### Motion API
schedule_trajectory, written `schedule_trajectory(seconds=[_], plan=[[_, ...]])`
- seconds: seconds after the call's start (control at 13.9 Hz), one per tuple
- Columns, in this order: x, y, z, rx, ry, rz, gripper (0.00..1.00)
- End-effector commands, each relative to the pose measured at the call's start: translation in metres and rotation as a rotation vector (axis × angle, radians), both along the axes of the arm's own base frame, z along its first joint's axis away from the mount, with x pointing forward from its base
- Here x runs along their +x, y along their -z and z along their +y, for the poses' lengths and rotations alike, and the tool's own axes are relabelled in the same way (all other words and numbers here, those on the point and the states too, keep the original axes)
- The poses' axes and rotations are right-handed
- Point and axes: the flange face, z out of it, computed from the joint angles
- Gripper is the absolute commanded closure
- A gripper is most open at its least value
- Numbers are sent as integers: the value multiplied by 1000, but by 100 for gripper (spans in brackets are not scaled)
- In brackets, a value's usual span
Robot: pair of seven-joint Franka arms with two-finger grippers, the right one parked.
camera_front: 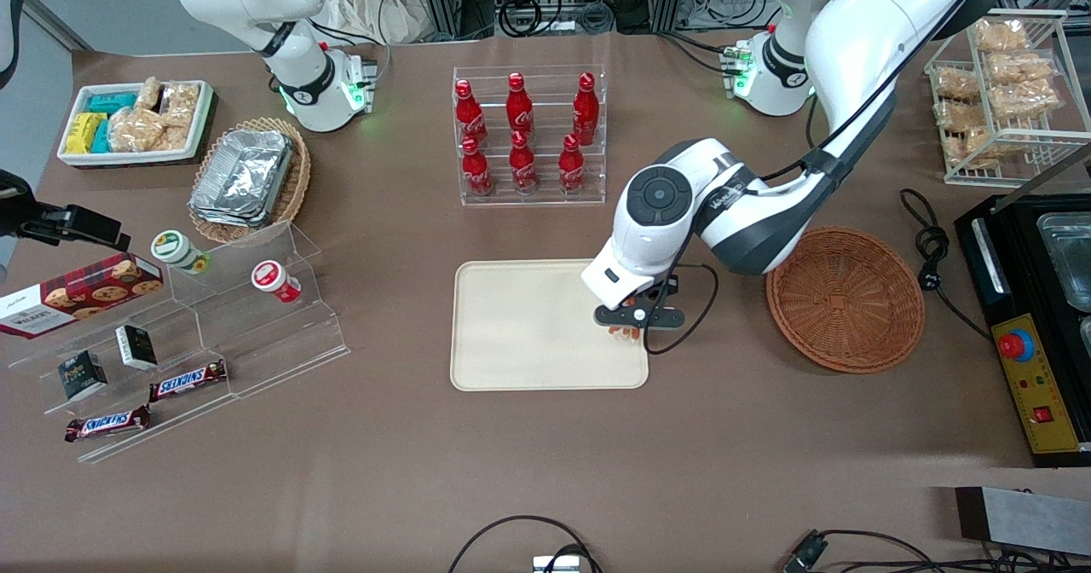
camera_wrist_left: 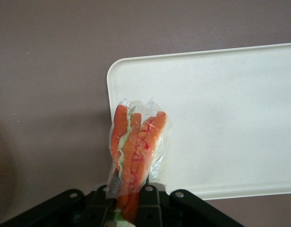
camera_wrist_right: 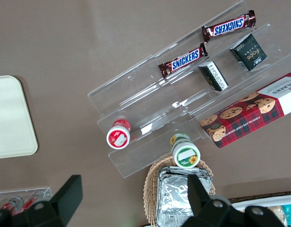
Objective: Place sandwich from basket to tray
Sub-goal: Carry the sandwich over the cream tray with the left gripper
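Jaws of the gripper are clamped narrowly on the wrapped sandwich, holding it over the tray at the edge nearest the basket.

Robot lab staged as snack shop: cola bottle rack, Snickers bars, gripper above tray.
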Motion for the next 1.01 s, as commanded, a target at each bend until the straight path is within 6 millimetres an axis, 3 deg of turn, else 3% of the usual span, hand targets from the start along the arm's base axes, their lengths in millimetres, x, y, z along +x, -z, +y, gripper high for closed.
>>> schedule_trajectory(seconds=[0.0, 0.58, 0.94], plan=[[8, 6, -6, 4, -19, -11, 89], [-3, 66, -35, 24, -11, -36, 89], [-3, 86, -39, 11, -21, -22, 89]])
